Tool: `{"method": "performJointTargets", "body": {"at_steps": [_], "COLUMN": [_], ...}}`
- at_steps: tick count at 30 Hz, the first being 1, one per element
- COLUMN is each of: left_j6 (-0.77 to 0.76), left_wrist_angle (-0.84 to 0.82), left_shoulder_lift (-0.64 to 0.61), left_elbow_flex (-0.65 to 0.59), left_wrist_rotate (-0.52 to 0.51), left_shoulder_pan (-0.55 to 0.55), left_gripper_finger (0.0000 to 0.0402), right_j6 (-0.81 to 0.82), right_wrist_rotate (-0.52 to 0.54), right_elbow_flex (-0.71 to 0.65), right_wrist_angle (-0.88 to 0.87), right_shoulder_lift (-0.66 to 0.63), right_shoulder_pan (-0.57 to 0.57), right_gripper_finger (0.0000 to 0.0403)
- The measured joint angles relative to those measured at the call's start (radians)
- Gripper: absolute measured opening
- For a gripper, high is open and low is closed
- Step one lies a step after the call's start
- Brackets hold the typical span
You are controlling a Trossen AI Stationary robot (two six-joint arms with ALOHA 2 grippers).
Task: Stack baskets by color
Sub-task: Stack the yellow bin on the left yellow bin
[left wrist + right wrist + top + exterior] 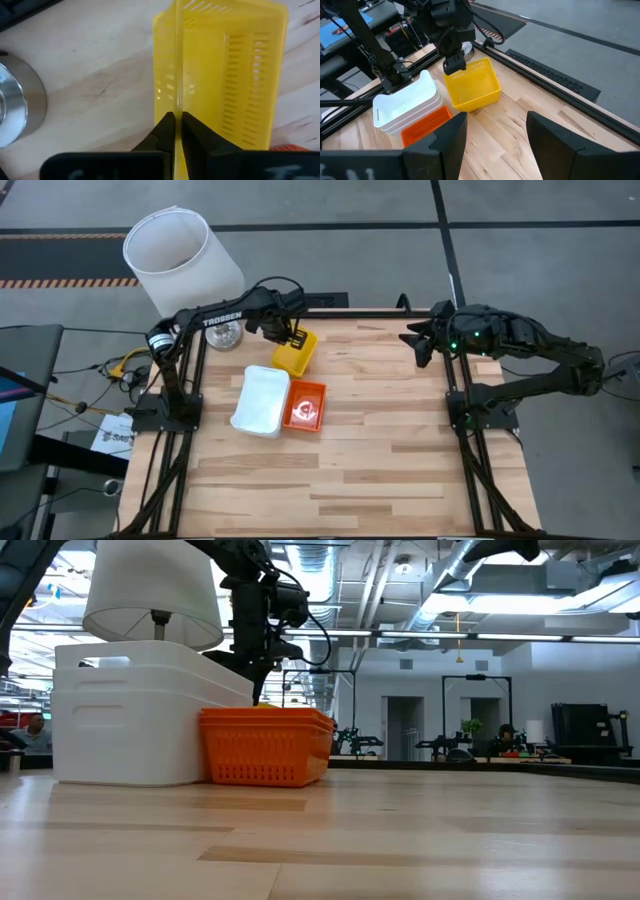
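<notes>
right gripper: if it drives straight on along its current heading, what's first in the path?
Probably the yellow basket, centred past the open right gripper; bare table lies between them. Depth is unclear.

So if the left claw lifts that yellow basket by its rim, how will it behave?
Probably light: the yellow basket is thin, perforated plastic. Held by one wall only in the shut left claw, it will likely hang tilted and may flex. The smooth rim could slip.

White "TROSSEN" lettering, on the left arm (222, 319) (high view), no other text legible
</notes>
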Motion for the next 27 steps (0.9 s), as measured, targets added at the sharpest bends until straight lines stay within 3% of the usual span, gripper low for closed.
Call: {"method": "performJointTargets", "body": {"at_steps": [27], "left_j6": [-0.004], "left_wrist_angle": [-0.026], "left_shoulder_lift": [0.0], "left_elbow_flex": [0.054], "left_wrist_rotate": [0.092], "left_shoulder_pan": [0.001], "left_gripper_finger": [0.0], "right_j6": [-0.002], "right_wrist_rotate": [-0.001], "right_elbow_flex": [0.0], "right_wrist_angle": [-0.004], "right_shoulder_lift": [0.0], "right_shoulder_pan": [0.0], "right_gripper_finger": [0.0225]}}
